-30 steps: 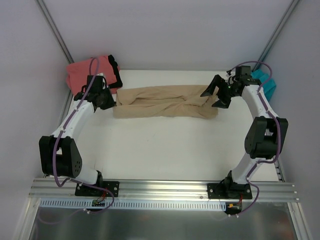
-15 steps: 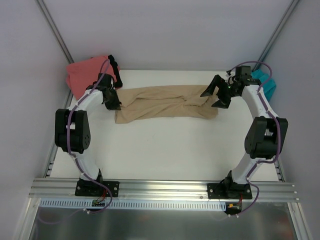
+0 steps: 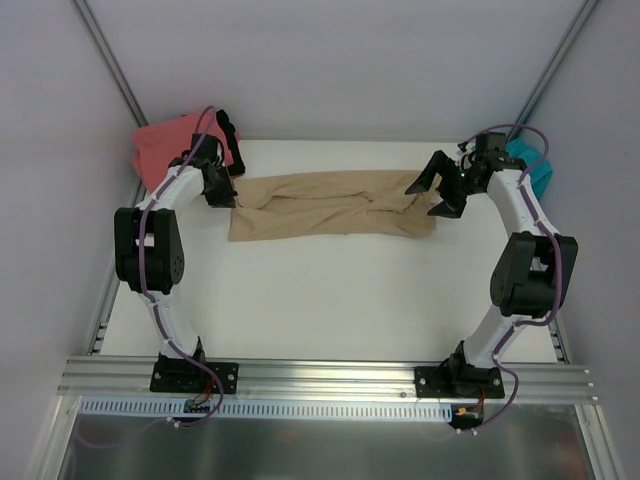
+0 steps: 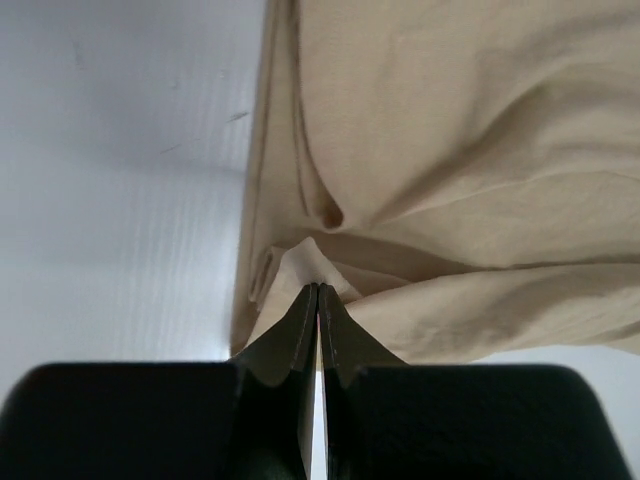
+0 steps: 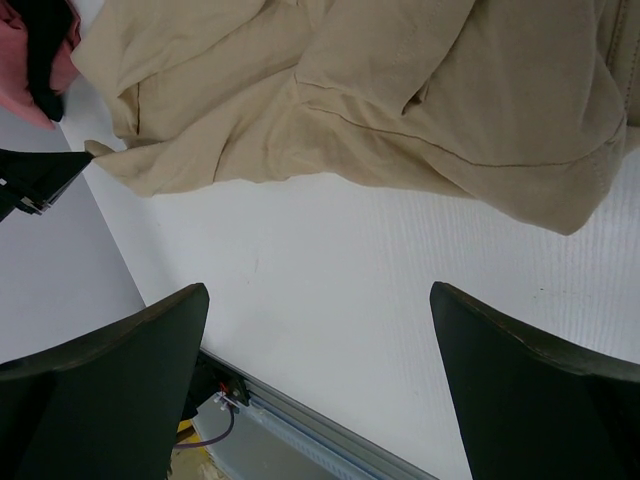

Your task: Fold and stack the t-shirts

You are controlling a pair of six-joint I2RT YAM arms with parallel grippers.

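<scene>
**Tan t-shirt (image 3: 330, 205) lies long at the far side of the table (image 3: 330, 300)**

From above, the tan t-shirt lies in a wrinkly strip from left to right. The left gripper (image 3: 222, 190) is at its left end, the right gripper (image 3: 437, 190) at its right end.

The left wrist view shows fingers (image 4: 290, 340) squeezed shut on a little fold of its edge.

The right wrist view shows wide-open fingers (image 5: 120, 380) above the right end, holding nothing.

It looks soft, light and floppy, so its corners seem best to pinch.
</scene>
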